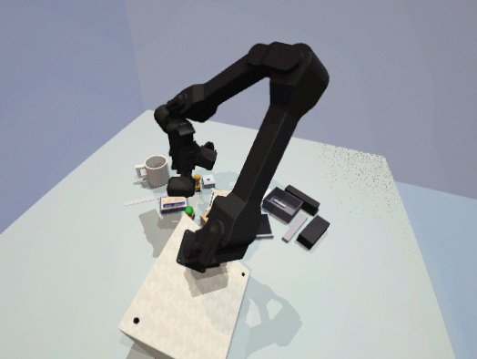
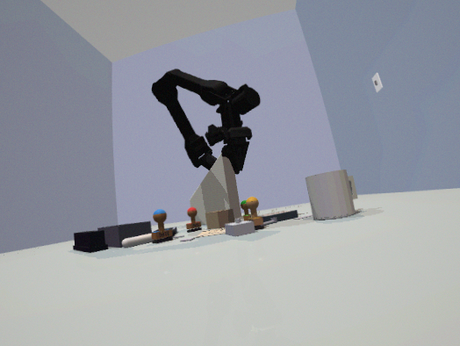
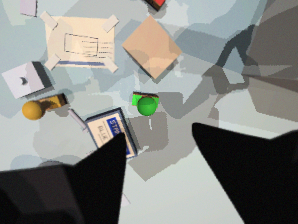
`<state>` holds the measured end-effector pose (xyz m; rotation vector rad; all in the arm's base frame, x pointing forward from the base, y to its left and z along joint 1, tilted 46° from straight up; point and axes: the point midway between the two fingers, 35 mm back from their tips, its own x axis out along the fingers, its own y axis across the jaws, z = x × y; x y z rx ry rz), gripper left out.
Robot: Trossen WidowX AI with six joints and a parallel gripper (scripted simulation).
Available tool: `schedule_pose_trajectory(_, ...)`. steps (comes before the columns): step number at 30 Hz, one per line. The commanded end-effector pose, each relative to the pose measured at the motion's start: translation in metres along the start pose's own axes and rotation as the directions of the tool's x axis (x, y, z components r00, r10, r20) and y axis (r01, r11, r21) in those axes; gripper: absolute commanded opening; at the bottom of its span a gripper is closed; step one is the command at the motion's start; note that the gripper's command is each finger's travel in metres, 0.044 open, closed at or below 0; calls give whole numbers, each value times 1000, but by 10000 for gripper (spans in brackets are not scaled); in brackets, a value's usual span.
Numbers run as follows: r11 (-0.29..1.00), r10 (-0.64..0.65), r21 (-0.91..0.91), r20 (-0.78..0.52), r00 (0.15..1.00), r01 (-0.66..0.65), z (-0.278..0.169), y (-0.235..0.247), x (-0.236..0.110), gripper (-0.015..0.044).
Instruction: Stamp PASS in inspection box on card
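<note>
At the centre of the wrist view, the green-knobbed wooden stamp (image 3: pixel 146 104) stands upright on the pale bench (image 3: pixel 175 200), free of the black parallel-jaw gripper (image 3: pixel 159 145), whose two dark fingers frame the lower edge of the frame, spread apart with nothing between them. Just lower left of the stamp lies the blue-bordered ink pad (image 3: pixel 111 133), partly covered by one finger. In the upper left of the frame is the white inspection card (image 3: pixel 81 42), taped down at its corners; whether its printed box bears a mark cannot be told. A tan square block (image 3: pixel 152 46) sits to the upper right of the stamp, and an orange-knobbed stamp (image 3: pixel 36 109) lies at the left beside a small grey box (image 3: pixel 25 80). In the exterior view the gripper (image 2: pixel 234 160) hangs well above the bench, left of a white cylindrical mug (image 2: pixel 330 195).
</note>
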<state>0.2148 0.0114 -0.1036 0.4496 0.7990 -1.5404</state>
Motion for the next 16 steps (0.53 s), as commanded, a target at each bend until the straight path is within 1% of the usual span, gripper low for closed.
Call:
schedule_pose_trajectory(1, 1000, -2, 4, -4, 1000, 2, 0, 0, -1, 254)
schedule_pose_trajectory(16, 1000, 1, 1, 0, 1000, -1, 0, 0, -1, 254)
